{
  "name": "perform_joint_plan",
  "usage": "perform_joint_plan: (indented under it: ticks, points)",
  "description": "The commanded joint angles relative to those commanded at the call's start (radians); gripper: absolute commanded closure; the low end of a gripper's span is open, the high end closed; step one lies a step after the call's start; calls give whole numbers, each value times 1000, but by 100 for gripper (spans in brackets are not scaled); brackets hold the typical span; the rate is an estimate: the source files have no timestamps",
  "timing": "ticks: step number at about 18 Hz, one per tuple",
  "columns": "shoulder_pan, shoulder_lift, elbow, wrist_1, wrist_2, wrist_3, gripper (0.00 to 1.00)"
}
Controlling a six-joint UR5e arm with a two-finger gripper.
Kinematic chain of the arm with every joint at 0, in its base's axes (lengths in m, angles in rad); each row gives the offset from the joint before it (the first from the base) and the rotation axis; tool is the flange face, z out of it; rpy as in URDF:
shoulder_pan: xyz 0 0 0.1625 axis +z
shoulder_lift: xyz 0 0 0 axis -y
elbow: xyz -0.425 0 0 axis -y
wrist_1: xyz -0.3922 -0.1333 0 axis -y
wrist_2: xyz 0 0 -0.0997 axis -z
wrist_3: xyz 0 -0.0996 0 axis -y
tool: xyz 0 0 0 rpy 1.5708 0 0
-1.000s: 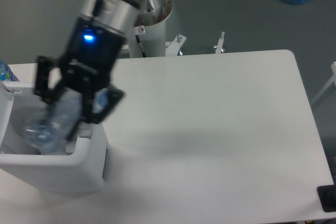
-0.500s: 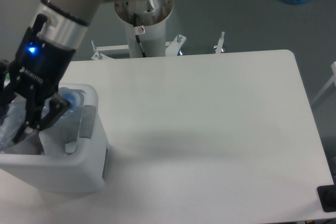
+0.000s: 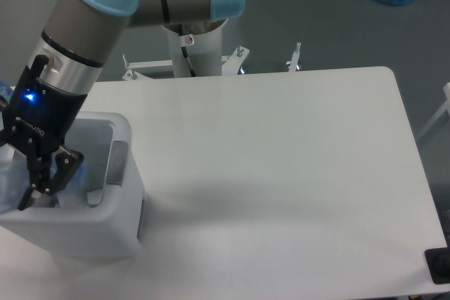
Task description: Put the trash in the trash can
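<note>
I see my gripper [image 3: 31, 177] above the trash can [image 3: 105, 226] at the table's [image 3: 281, 159] left edge, one dark finger [image 3: 60, 170] visible, but whether the jaws hold the bottle I cannot tell.

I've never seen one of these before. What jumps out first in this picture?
A big grey robot arm with pale blue caps reaches down at the left, a blue light glowing on its wrist. Its black hand hovers over a white bin at the table's left edge. The white table fills the rest.
</note>
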Motion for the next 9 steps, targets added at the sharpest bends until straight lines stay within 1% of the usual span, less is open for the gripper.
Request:
perform_joint_plan:
  ticks: [3, 4, 6, 9]
  points:
    - [14, 8, -19, 0, 2, 0, 0]
    - [31, 12, -19, 0, 3, 0, 0]
    - [76, 26, -14, 0, 5, 2, 0]
    - [153, 28, -3, 0, 5, 6, 0]
